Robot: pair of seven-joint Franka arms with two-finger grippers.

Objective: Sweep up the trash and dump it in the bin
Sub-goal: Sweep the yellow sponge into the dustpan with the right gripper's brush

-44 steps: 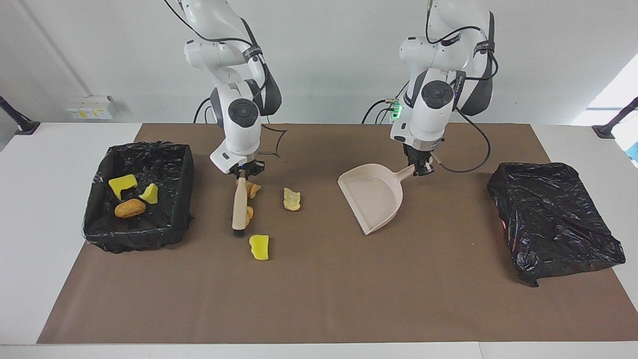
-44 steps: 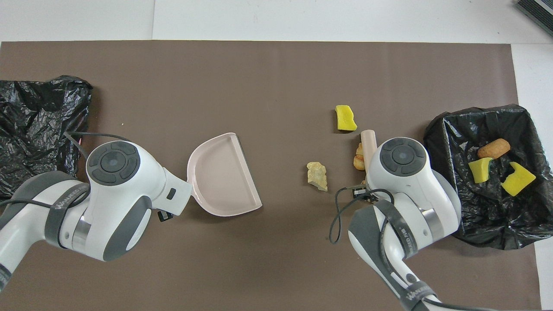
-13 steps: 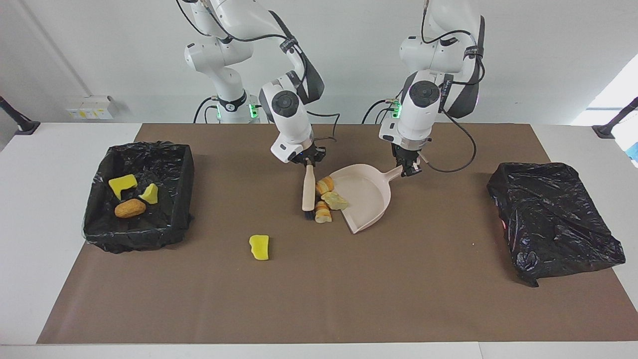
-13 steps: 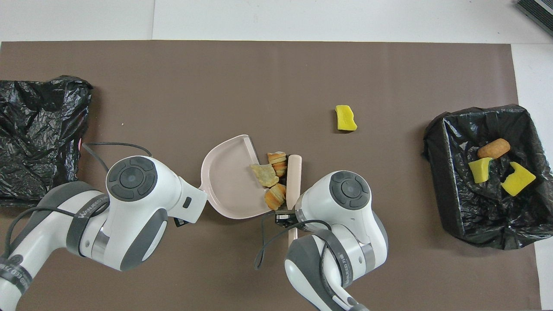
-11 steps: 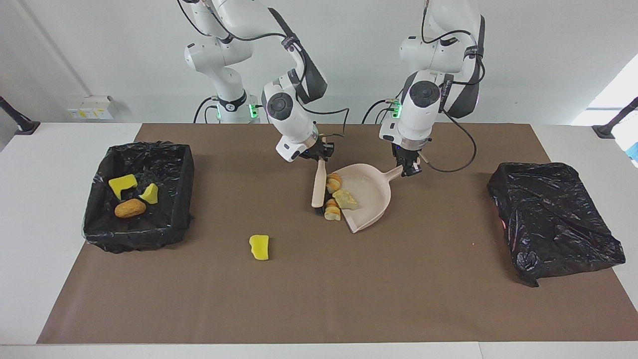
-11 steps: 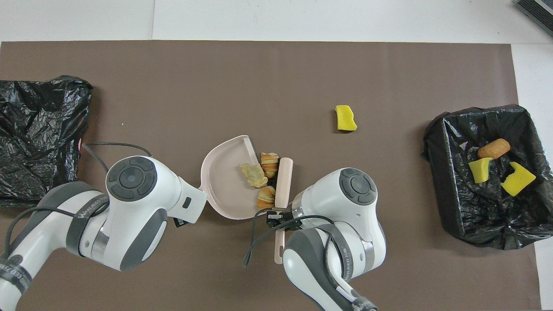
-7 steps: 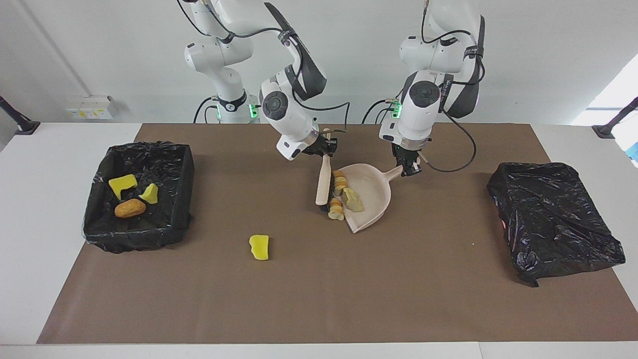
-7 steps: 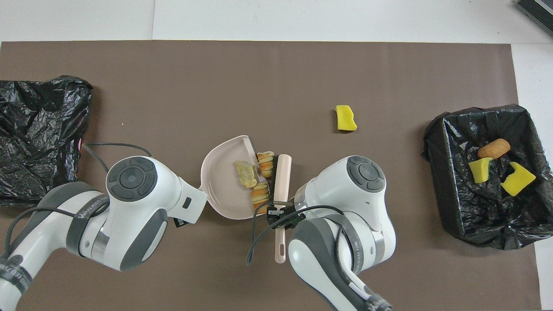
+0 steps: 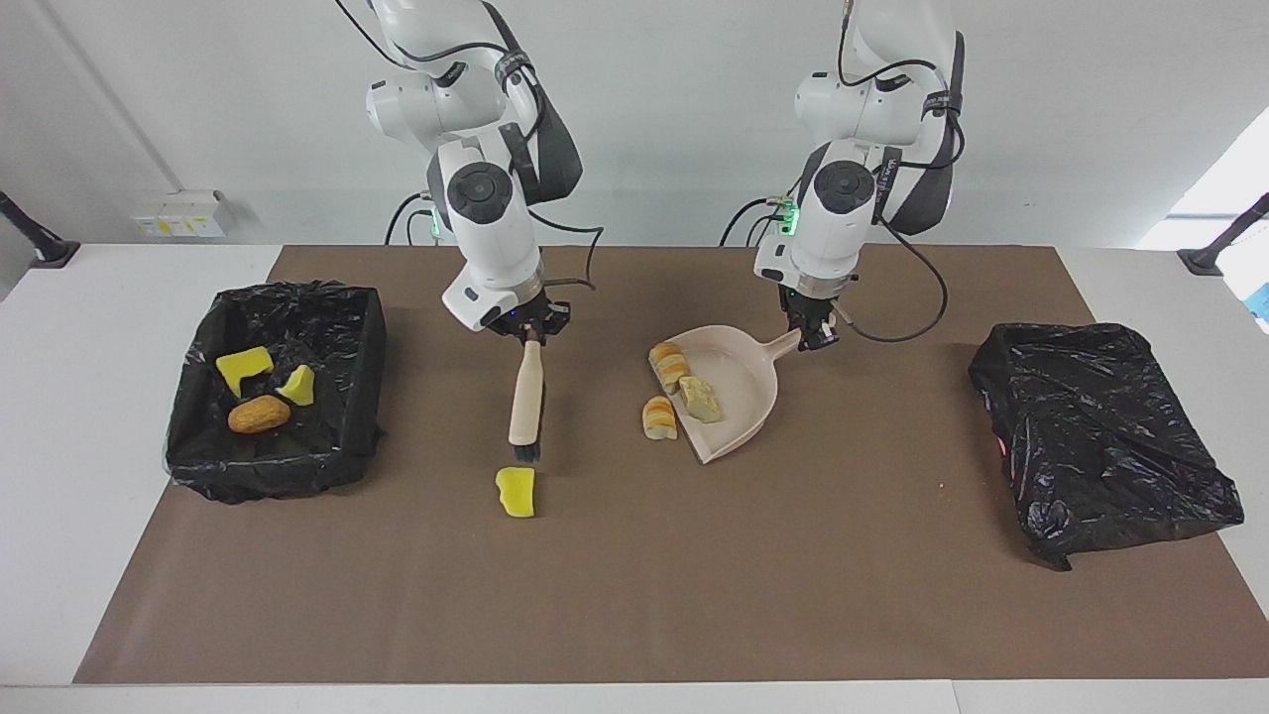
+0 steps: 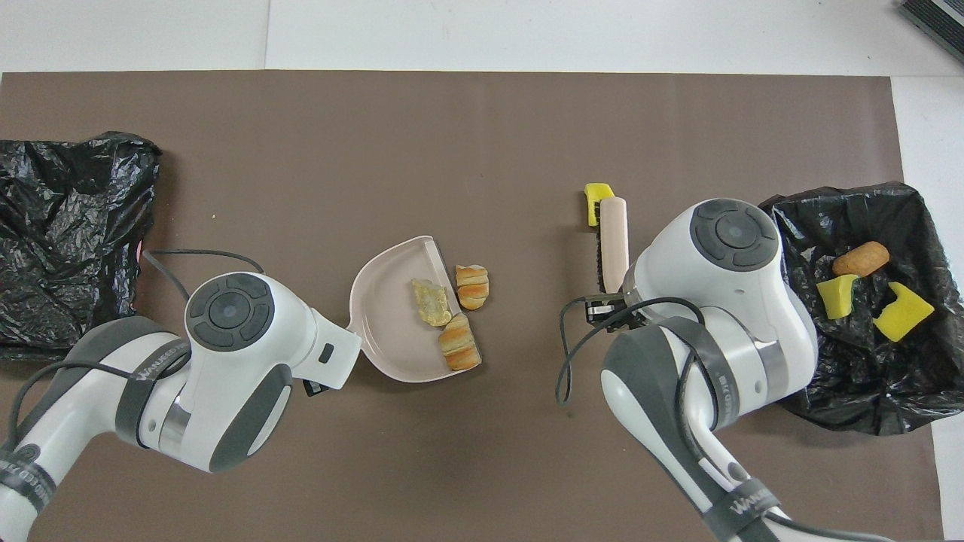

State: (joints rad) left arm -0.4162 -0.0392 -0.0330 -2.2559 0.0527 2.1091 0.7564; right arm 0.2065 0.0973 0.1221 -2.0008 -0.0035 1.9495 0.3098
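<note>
Brown paper mat over most of a white bench, filling the middle and lower part of the facing view.

At mid-height of that view, toward the left arm's end of the bench: crumpled black bag, lying flat on the mat.

At the same height, toward the right arm's end: bin lined with black plastic, open at the top. Inside it, three pieces of trash: two yellow sponge chunks and one orange-tan lump.

Reaching down from the top of the frame, both arms. Right gripper clamped on the upper end of a brush, over the mat between bin and dustpan. Left gripper closed tight on the handle of a beige dustpan.

Near the frame's centre: dustpan flat on the mat, mouth turned toward the brush. In its tray, a pale yellowish scrap. On its lip, at the end nearer the robots, a striped bread-like lump. Just off the lip, on the mat, a second striped lump.

Well apart from the dustpan: brush hanging slantwise, wooden handle up, dark bristles low over the mat.

Just below the bristles in the facing view, farther from the robots: one yellow sponge scrap on the mat. Cannot tell whether bristles and scrap touch.
</note>
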